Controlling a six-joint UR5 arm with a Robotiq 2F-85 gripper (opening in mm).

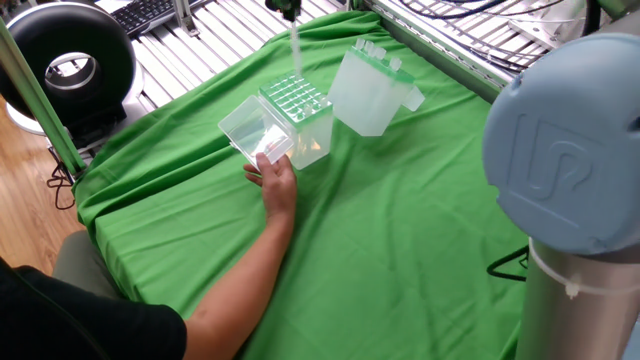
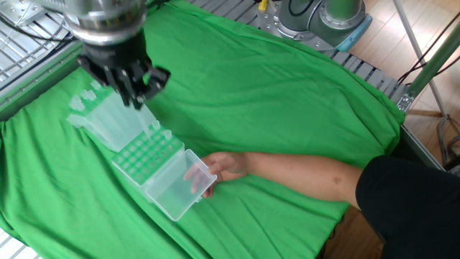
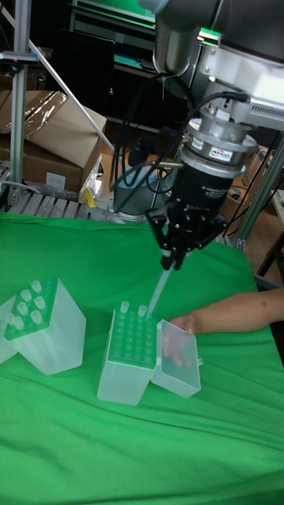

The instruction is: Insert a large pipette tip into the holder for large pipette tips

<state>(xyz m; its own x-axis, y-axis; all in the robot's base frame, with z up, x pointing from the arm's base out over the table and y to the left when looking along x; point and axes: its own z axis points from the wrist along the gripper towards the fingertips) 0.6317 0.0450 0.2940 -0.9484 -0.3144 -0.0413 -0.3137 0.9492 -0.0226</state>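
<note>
- Nearest in the tall fixed view, we are seeing green cloth (image 3: 142, 442) covering the tabletop.
- On it we are finding the holder for large pipette tips (image 3: 130, 355), standing upright with its greenish grid top facing up and its clear hinged lid (image 3: 177, 359) hanging open at the side.
- A person's hand (image 1: 275, 182) is resting against that lid, the forearm lying across the cloth.
- Two tips are already sitting in the far row of the grid in the tall fixed view.
- To the side, close by but apart from the holder, a second translucent tip box (image 3: 43, 323) is lying tilted, several tips showing in its green top.
- Above the holder we are watching the end effector (image 3: 175, 259), its fingers closed on the upper end of the large pipette tip (image 3: 158, 290).
- The tip is hanging slanted, its narrow point just above the far edge of the holder's grid; we cannot tell whether it is touching.
- Farthest back, cardboard boxes (image 3: 59, 130) are sitting behind the tabletop.
</note>
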